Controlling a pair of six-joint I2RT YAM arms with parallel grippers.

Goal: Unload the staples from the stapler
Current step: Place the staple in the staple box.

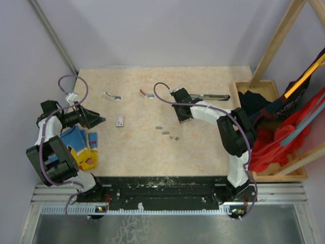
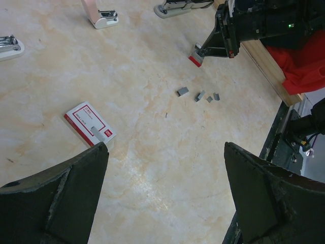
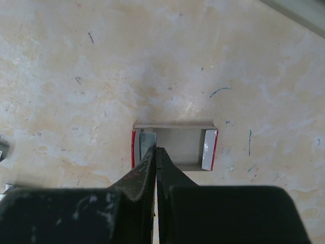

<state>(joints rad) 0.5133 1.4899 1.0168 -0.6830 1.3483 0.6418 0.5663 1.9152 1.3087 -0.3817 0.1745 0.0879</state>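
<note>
Right fingers point(image 3: 155, 152) are pinched shut on a grey staple strip over a small red-sided grey tray point(image 3: 209, 149), while the left fingers point(image 2: 61, 198) gape empty. Best keep it level, clear of the tiny grey metal staples point(image 2: 198, 94) mid-surface.

Left arm point(image 1: 45, 129), right arm point(image 1: 209, 113): white shells, black joints; purple cable point(image 1: 60, 81) loops each; left claw point(image 2: 165, 147), right claw point(image 3: 155, 148): matte black, scuffed wedge fingers.

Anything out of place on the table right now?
Yes: loose staples lie scattered on the table, away from the stapler. The right gripper pinches a staple strip over a small red-edged box.
</note>
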